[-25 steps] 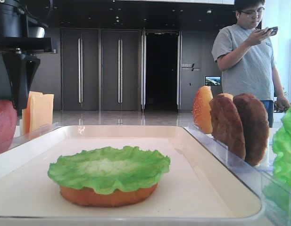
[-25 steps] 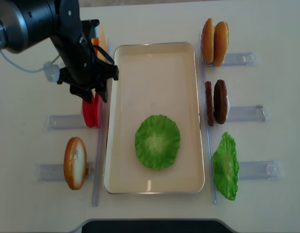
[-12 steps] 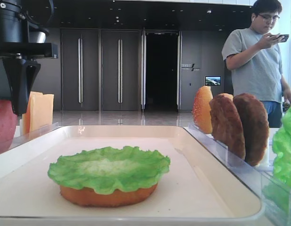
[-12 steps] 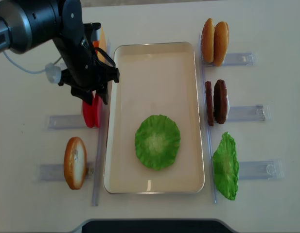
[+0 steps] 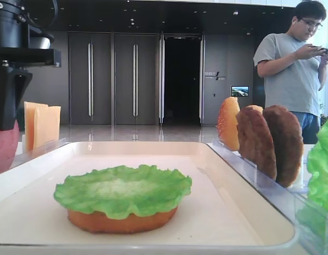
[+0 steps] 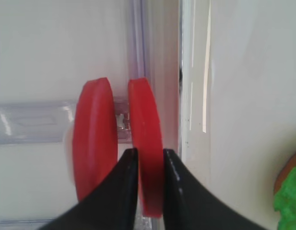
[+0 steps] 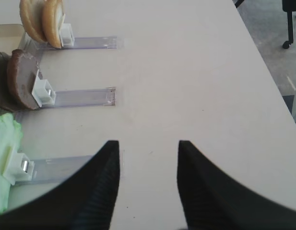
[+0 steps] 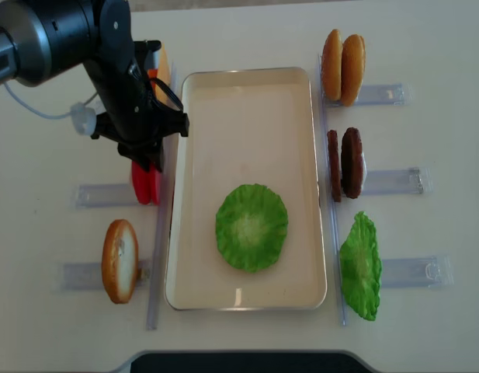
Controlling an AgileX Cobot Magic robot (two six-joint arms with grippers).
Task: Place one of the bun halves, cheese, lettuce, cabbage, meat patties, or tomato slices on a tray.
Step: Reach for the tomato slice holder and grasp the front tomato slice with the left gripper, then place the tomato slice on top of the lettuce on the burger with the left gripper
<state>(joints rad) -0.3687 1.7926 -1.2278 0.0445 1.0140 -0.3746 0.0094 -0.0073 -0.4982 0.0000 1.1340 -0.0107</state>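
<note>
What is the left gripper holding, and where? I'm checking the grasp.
The left gripper pinches the tomato slice nearer the tray, across its near edge.

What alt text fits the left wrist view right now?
The left hand is closed on the right of two upright tomato slices standing in a clear rack; the cream tray lies to the right.

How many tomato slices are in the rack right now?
2. Both stand on edge in the left rack: the slice nearer the tray sits between the left gripper's fingers, the other beside it.
</note>
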